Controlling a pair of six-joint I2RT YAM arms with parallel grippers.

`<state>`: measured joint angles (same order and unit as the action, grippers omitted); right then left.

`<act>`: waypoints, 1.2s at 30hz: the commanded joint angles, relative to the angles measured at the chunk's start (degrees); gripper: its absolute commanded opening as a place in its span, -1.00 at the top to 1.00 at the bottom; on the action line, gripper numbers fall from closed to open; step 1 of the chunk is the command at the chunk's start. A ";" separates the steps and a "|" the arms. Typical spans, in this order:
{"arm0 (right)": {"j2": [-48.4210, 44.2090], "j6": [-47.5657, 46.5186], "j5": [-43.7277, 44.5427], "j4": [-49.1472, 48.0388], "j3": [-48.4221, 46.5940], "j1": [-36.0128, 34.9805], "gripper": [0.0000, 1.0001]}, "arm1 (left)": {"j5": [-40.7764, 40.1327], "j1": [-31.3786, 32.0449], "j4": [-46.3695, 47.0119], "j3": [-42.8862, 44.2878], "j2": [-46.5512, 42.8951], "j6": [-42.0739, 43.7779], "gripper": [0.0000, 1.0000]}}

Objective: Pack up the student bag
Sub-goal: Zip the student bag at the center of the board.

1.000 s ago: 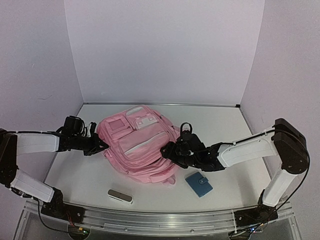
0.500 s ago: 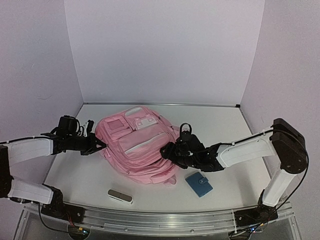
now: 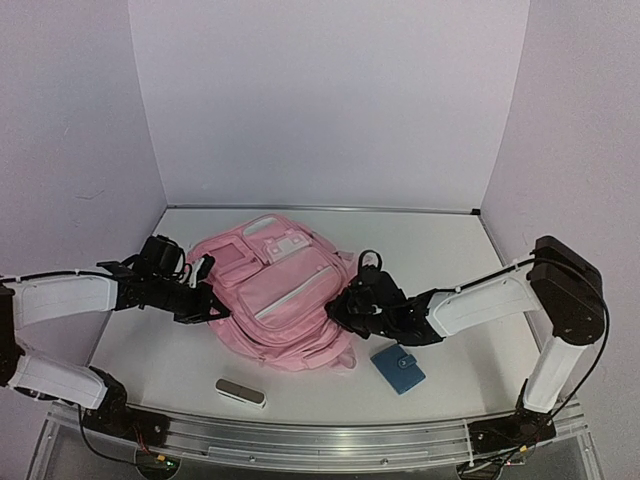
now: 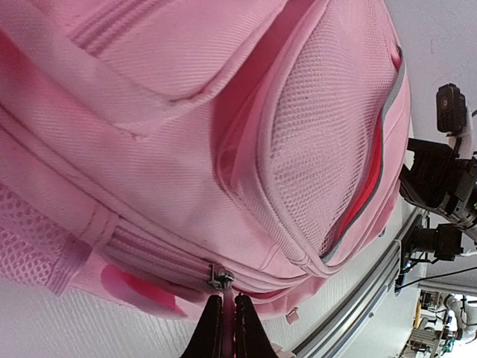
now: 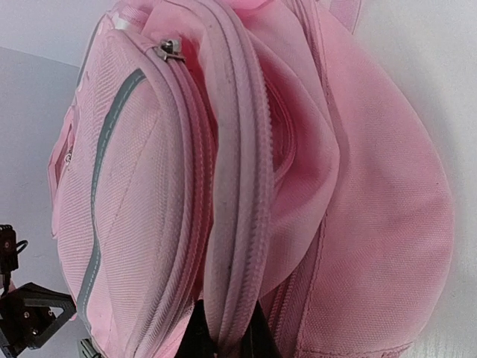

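Along the near edge of the table, a grey case [image 3: 240, 392] and a blue wallet [image 3: 397, 367] lie unpacked, the wallet just beside the bag's near-right end. Behind them, the right gripper [image 3: 342, 306] keeps its hold on the zip-lined rim [image 5: 237, 224] of the student bag [image 3: 275, 295], pinching the fabric edge on the bag's right side. On the left side, the left gripper [image 3: 216, 310] stays clamped on the zip pull [image 4: 218, 278] and has dragged it nearer along the bag's flank, swinging the bag slightly. With both sides held, the main compartment is only starting to open, and pink lining shows in the right wrist view. The mouth is not ready for a first item, with nothing visibly inside yet. The bag lies mid-table with its front pockets up. Its long axis runs from far left to near right, the pocketed end pointing far and the other end toward the wallet.
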<state>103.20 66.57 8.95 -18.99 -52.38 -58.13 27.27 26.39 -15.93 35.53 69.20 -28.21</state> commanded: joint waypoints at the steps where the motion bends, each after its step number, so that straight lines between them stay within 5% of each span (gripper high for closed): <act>1: 1.61 2.67 0.34 -3.11 -0.95 -0.29 1.00 | -0.74 4.51 -0.96 4.99 2.93 0.40 1.00; 17: 4.11 5.54 3.07 -3.60 -2.30 -0.29 1.00 | -2.60 19.68 -9.20 12.71 7.51 5.60 1.00; 24: 4.22 5.93 3.80 -3.60 -2.36 -0.25 1.00 | 0.50 22.32 -3.82 13.89 7.74 2.67 1.00; 36: 3.74 6.69 4.23 -3.60 -1.52 -0.26 1.00 | -1.74 30.36 -1.91 24.78 20.96 2.69 1.00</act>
<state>106.04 72.05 12.73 -19.90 -52.82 -57.65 19.28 53.68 -25.53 54.09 88.79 -25.56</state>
